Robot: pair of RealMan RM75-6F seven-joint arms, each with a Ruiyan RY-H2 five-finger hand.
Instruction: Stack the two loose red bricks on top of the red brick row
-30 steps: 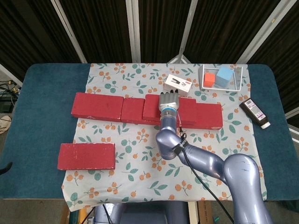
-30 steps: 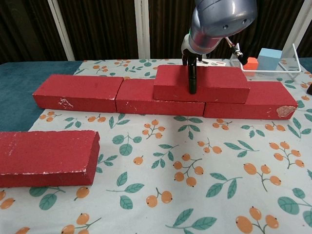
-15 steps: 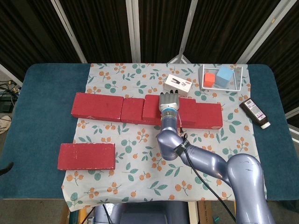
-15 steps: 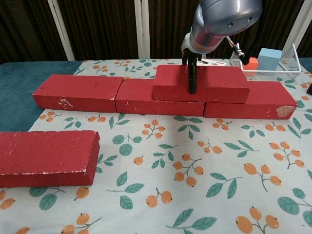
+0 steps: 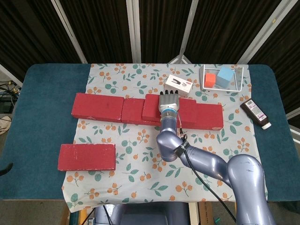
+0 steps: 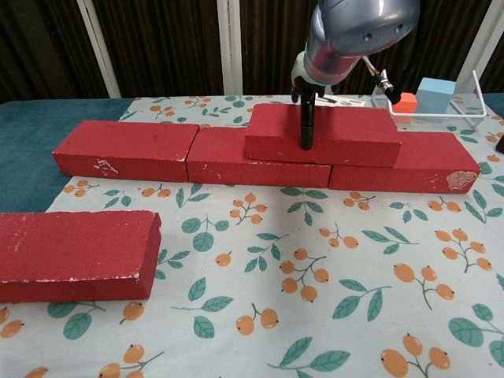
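First brick on the row, right hand on it

The right hand's [image 5: 168,101] fingers [image 6: 306,126] touch the top brick [image 6: 323,135]: one reaches down its near face while the rest lie over the top, and the brick sits on the row [image 5: 146,110], bridging the joint between the middle and right bricks. I judge the first stacking step nearly done; next the opened hand must draw away without nudging the brick, then fetch the second brick [image 5: 87,156], lying well apart on the cloth [image 5: 140,140] near the surface's [image 5: 37,112] front left. The left hand is out of view. The white card [image 5: 179,85] and bottle [image 5: 256,113] carry print too small to read.
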